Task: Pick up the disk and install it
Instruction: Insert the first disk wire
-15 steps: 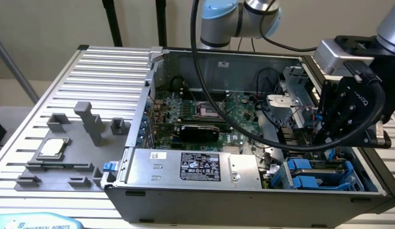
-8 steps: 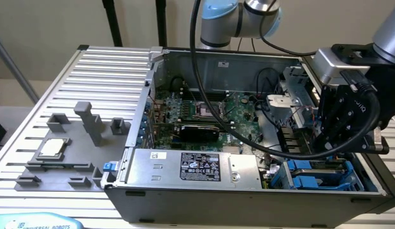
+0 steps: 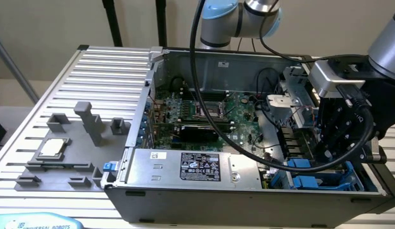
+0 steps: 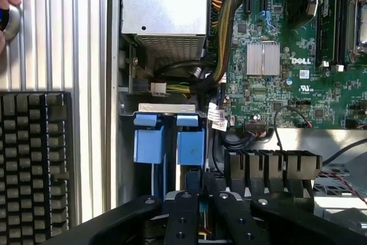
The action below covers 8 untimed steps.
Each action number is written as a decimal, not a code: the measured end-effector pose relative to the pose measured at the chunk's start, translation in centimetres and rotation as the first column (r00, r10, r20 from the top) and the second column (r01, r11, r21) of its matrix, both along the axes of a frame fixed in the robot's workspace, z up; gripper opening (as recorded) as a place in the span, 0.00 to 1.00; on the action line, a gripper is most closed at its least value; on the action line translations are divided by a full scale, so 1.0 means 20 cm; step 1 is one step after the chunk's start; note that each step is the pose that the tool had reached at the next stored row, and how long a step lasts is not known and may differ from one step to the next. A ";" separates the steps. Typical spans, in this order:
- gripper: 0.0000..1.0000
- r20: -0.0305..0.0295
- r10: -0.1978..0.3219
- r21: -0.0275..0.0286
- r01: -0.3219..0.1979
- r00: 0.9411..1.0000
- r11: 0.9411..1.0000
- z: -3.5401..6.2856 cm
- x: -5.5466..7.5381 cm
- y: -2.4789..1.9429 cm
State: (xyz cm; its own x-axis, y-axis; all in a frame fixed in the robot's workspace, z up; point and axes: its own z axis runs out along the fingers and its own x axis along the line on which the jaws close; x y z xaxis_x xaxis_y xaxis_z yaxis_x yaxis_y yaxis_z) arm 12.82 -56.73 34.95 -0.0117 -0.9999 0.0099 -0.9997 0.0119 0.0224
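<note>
Exterior view. Shows an open computer case [image 3: 137,186] lying on a slatted bench [image 3: 89,71], with the power supply [image 3: 197,167] along its near wall. Places the claw [image 3: 334,143] deep inside the case, just beside the power supply toward the exterior view's right, above blue plastic parts [image 3: 310,181] in the drive bay [image 3: 353,183]. Hides the fingertips behind arm cabling [image 3: 350,143]. Leaves a grey fixture [image 3: 70,157] with a small square chip [image 3: 51,148] on the bench, close to the power supply's left end, just across the case wall.

Wrist view. Shows the black fingers [image 4: 182,216] pressed close together, with a thin edge between them. Appears to pinch the disk [image 4: 190,142] by that narrow edge, its blue carrier pointing into the bay just beside the power supply [image 4: 163,4]. Cannot separate the held carrier with certainty from the second blue carrier [image 4: 148,136] alongside it. Shows a cable bundle [image 4: 223,38] running between the power supply and the motherboard [image 4: 287,55], near the bay mouth. Shows part of a hand [image 4: 4,4] and a keyboard [image 4: 34,164] outside the case wall.

Hazards, as judged:
- Tilting in the slot: jams the carrier against the bay rails.
- Drifting toward the neighbouring carrier: fouls both.
- Snagging the nearby cables: pulls a connector loose.
- Gripping on a thin edge: allows slip under insertion load.
</note>
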 end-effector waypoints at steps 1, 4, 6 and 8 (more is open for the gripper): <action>0.16 0.003 0.000 0.000 0.000 1.000 1.000 -0.003 0.00 0.000; 0.16 0.011 0.001 0.000 -0.001 1.000 1.000 -0.010 0.00 -0.001; 0.16 0.015 0.002 0.000 -0.002 1.000 1.000 -0.013 0.00 -0.001; 0.16 0.019 0.002 0.000 -0.002 1.000 1.000 -0.018 0.00 -0.001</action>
